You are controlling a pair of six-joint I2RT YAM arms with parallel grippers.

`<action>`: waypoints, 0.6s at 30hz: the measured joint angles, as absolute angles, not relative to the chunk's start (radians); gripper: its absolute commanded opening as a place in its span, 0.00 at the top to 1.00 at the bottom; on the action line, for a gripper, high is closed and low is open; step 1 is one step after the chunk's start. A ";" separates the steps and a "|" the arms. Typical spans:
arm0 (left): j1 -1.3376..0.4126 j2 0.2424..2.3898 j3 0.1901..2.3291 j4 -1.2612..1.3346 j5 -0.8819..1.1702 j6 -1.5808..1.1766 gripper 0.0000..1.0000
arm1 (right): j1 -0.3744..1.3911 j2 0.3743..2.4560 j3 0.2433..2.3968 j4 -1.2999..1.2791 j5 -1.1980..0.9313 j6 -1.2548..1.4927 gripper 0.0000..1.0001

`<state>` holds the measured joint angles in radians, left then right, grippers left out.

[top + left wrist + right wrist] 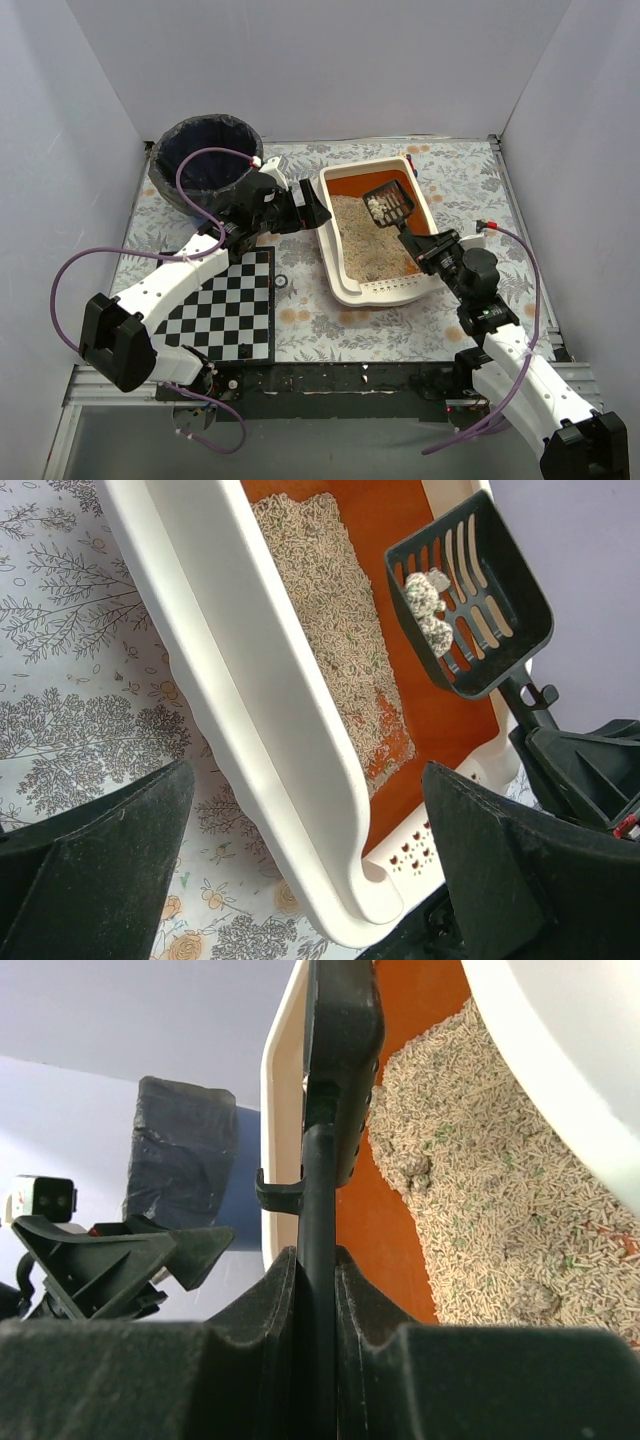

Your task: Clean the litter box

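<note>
Top external view: places the litter box (385,289) right of centre on the flowered table cover (455,190), long side running away from the arm bases, slotted ledge at the near end. Shows beige litter (360,235) over most of the orange floor, with bare orange at the far end. Puts the left gripper (312,210) just beside the box's left wall, jaws spread wide with nothing between them; cannot tell whether touching the wall or just clear. Sets the right gripper (425,245) at the box's near right corner, clamped on the handle of a black slotted scoop (390,205). Holds the scoop head raised over the far half of the box, pale clumps (380,207) lying in it. Leaves a dark-bagged blue bin (160,165) at the far left, well apart from the box.

Left wrist view: frames the box's cream rim running diagonally through the gap between the two dark fingers (90,880), ahead of the tips rather than inside the grasp.

Right wrist view: confirms both pads pressed flat against the scoop handle, with litter below and to the right.
</note>
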<state>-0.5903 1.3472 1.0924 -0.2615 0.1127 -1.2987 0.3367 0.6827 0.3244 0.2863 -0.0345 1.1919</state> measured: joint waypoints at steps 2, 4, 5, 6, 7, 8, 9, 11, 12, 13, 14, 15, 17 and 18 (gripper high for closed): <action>-0.590 1.347 1.092 -0.261 0.117 -1.299 0.02 | 0.337 0.683 0.331 0.263 -0.027 1.185 0.99; -0.590 1.347 1.092 -0.261 0.120 -1.300 0.02 | 0.338 0.682 0.335 0.235 -0.014 1.187 0.99; -0.590 1.347 1.092 -0.261 0.120 -1.301 0.02 | 0.338 0.683 0.334 0.233 -0.012 1.188 0.99; -0.590 1.347 1.092 -0.261 0.120 -1.302 0.02 | 0.337 0.684 0.334 0.236 -0.019 1.190 0.99; -0.590 1.347 1.092 -0.261 0.120 -1.302 0.02 | 0.336 0.685 0.334 0.239 -0.022 1.193 0.99; -0.590 1.347 1.092 -0.261 0.120 -1.303 0.02 | 0.336 0.684 0.334 0.239 -0.022 1.196 0.99; -0.590 1.347 1.092 -0.261 0.120 -1.303 0.02 | 0.336 0.683 0.334 0.233 -0.015 1.201 0.99; -0.590 1.347 1.092 -0.261 0.120 -1.304 0.02 | 0.337 0.680 0.331 0.234 -0.007 1.206 0.99; -0.590 1.347 1.092 -0.261 0.120 -1.305 0.02 | 0.337 0.682 0.325 0.251 -0.018 1.205 0.99; -0.590 1.347 1.092 -0.261 0.120 -1.306 0.02 | 0.336 0.689 0.317 0.281 -0.037 1.205 0.99; -0.590 1.347 1.092 -0.261 0.120 -1.306 0.02 | 0.335 0.696 0.315 0.298 -0.051 1.206 0.99; -0.590 1.347 1.092 -0.261 0.120 -1.306 0.02 | 0.335 0.708 0.315 0.305 -0.061 1.209 0.99; -0.590 1.347 1.092 -0.261 0.120 -1.306 0.02 | 0.337 0.719 0.320 0.276 -0.056 1.214 0.99; -0.590 1.347 1.092 -0.262 0.120 -1.306 0.02 | 0.337 0.720 0.320 0.260 -0.051 1.219 0.99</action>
